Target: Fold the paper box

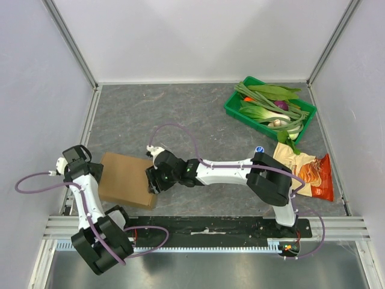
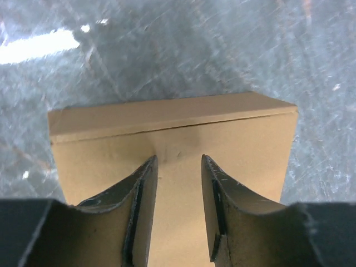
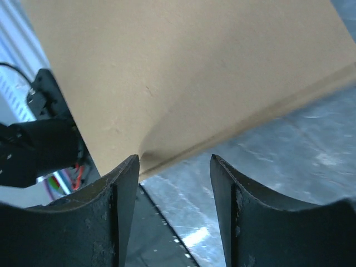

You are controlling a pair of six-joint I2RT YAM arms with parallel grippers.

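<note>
Paper box (image 1: 123,179), closed, flat by the table's (image 1: 180,114) near-left corner.
Long axis left-right, slightly skewed; left gripper (image 2: 178,160) and right gripper (image 3: 173,160) at opposite ends, jaws part-spread, clamping nothing.

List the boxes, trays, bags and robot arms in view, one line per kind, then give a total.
Box: 1
Tray: 1
Bag: 1
Arms: 2 (left, right)
Total: 5
</note>
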